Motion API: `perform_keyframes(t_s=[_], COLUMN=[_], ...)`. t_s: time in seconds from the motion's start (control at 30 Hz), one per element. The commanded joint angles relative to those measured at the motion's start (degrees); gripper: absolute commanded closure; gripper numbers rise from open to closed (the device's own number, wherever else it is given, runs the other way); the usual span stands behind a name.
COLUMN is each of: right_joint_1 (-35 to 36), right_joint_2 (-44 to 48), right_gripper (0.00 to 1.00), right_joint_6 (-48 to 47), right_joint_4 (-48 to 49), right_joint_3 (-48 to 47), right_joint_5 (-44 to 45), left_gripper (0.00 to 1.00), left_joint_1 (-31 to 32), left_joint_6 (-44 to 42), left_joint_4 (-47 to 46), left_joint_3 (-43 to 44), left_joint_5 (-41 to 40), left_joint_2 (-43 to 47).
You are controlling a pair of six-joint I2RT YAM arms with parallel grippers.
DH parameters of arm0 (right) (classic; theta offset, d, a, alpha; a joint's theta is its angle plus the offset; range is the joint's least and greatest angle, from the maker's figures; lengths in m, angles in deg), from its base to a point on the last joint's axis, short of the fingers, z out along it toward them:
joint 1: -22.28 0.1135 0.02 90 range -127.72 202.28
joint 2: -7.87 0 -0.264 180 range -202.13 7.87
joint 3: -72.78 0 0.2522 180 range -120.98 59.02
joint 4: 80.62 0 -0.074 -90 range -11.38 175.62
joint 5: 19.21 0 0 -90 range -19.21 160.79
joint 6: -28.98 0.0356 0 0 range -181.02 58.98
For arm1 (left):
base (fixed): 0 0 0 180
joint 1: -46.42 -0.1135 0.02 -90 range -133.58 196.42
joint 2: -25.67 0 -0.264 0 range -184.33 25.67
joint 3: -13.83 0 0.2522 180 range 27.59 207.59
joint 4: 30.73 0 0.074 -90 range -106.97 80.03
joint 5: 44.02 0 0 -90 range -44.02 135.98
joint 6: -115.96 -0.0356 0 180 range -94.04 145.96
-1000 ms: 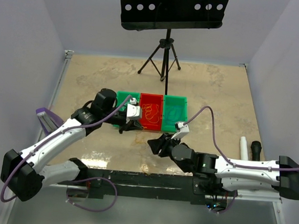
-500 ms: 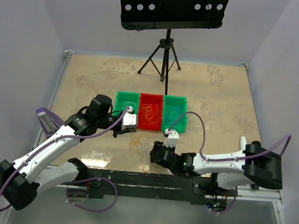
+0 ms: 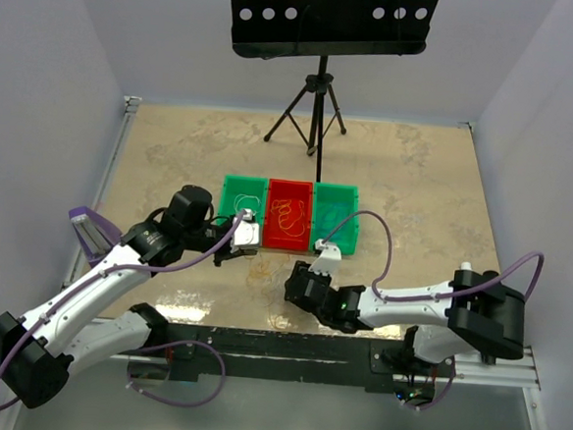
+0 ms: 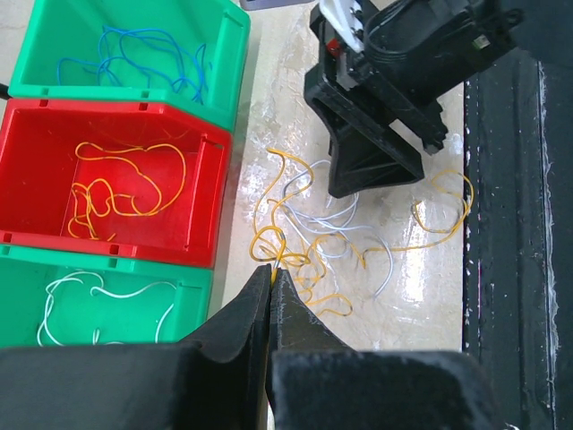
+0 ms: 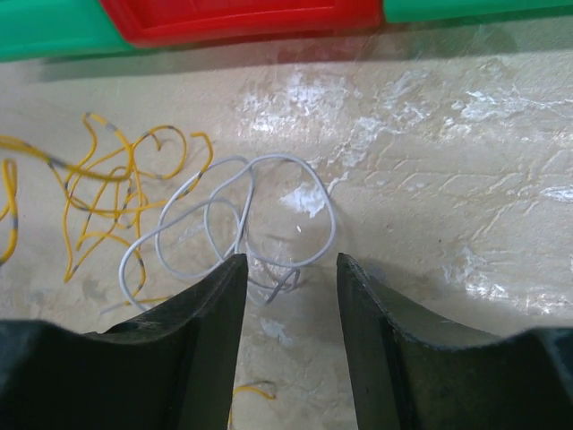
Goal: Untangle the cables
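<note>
A: What has changed in the last second?

B: The right arm (image 3: 427,309) has come down toward the table. The left claw (image 4: 271,273) has barely moved in the overhead view.

A: Where are the cables?

B: A loose tangle of cables (image 4: 331,228) lies on the table (image 4: 403,305). From overhead it sits at 6 o'clock from the red bin (image 4: 215,193), between the two claws. Yellow and grey strands cross each other.

A: And the left claw?

B: Clenched. Its tips press together on a yellow cable (image 4: 272,258) at the tangle's edge. In its own camera the rest of the heap spreads away toward 1 o'clock.

A: The right one?

B: The right claw (image 5: 288,264) is spread apart and holds nothing. A grey cable (image 5: 246,184) loops on the table at 12 o'clock, its low end reaching into the gap between the fingers. More yellow strands sit at 10 o'clock.

A: Anything in the bins?

B: A yellow coil (image 4: 134,179) lies in the red bin. One green bin (image 4: 228,63) holds a blue cable (image 4: 143,58), and the other green bin (image 4: 192,287) holds a white cable (image 4: 98,296).
</note>
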Motion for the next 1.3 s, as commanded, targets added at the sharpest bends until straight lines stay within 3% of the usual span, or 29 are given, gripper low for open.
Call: perform_keyframes(t_s=[0.0,0.3,0.4,0.43,0.67,0.9,1.03,1.17,1.27], right_joint_1=[-1.66,-2.71,-2.71,-2.71,-2.71,-3.24,-6.04,-8.42,-8.95], right_joint_2=[-0.79,-7.64,-8.18,-7.39,10.52,28.2,33.91,37.26,37.09], right_gripper=[0.54,0.72,0.96,1.0,1.0,1.0,1.0,1.0,1.0], right_joint_6=[-0.07,-3.06,-2.36,-1.49,5.02,10.99,16.18,16.89,23.72], right_joint_4=[4.79,9.46,7.71,6.74,-10.47,-34.1,-45.63,-50.29,-59.51], right_joint_3=[-1.15,-3.43,-4.31,-4.14,-3.34,-9.66,-13.01,-15.2,-18.54], right_joint_5=[1.77,-1.04,-0.78,-0.17,9.23,21.44,26.73,29.19,32.08], left_gripper=[1.0,1.0,1.0,1.0,1.0,1.0,1.0,1.0,1.0], left_joint_1=[-0.23,-0.23,-0.23,-0.23,-0.23,-0.32,-0.23,-0.23,-0.23], left_joint_6=[-0.67,0.47,1.0,0.92,-0.23,-4.7,-8.75,-9.46,-9.89], left_joint_4=[-1.18,-1.09,0.48,1.45,5.85,8.39,14.71,19.64,21.05], left_joint_3=[-0.61,-0.53,0.26,0.88,7.73,13.44,16.17,17.14,17.05], left_joint_5=[0.26,-0.36,-0.62,-1.06,-11.24,-23.73,-24.88,-27.68,-30.58], left_joint_2=[0.78,2.45,3.85,4.38,9.91,14.84,16.16,17.12,18.44])
